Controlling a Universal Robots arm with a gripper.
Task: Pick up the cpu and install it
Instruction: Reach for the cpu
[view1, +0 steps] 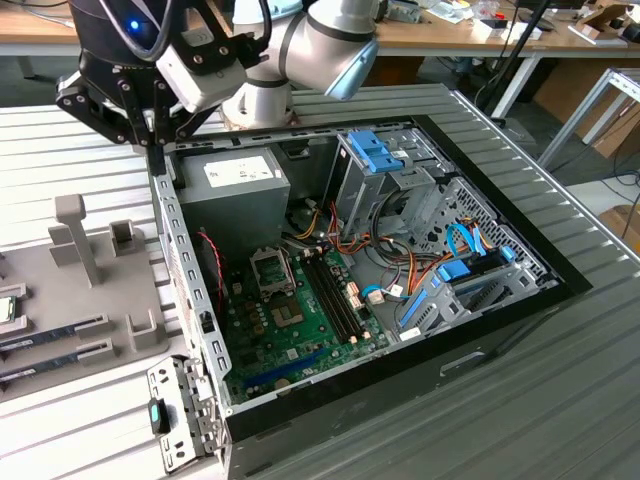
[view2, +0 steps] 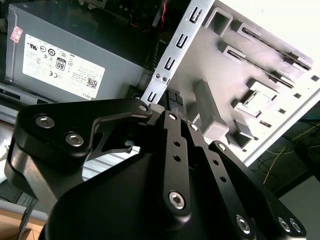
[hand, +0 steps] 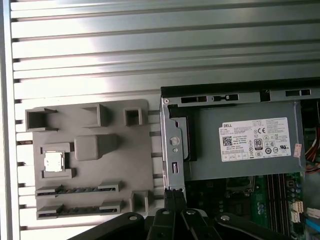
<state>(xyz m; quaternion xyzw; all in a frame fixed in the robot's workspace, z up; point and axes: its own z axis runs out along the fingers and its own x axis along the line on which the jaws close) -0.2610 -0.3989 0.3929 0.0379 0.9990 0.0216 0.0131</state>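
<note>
The likeliest trouble, as I judge it, is a knock: the gripper (hand: 174, 194) hangs off the tray (hand: 125, 160), just past the tray's edge and right over the case wall (hand: 171, 150) that runs along it, so a low sideways sweep towards the tray could catch that metal lip. Its fingers are pressed together with nothing between them, and in that state they could only push the cpu (hand: 54, 161), not straddle it. A raised block (hand: 95, 146) on the tray stands just beside the cpu and could foul a finger. The memory sticks (hand: 75, 190) lie in slots near it on the same tray and might be taken by mistake. The socket (view1: 270, 270) is well apart from the tray, beyond the wall; a tilted or turned chip there risks damage. The cpu lies flat in a square recess of the tray, a small square with a bright silver top, seemingly untouched.
</note>
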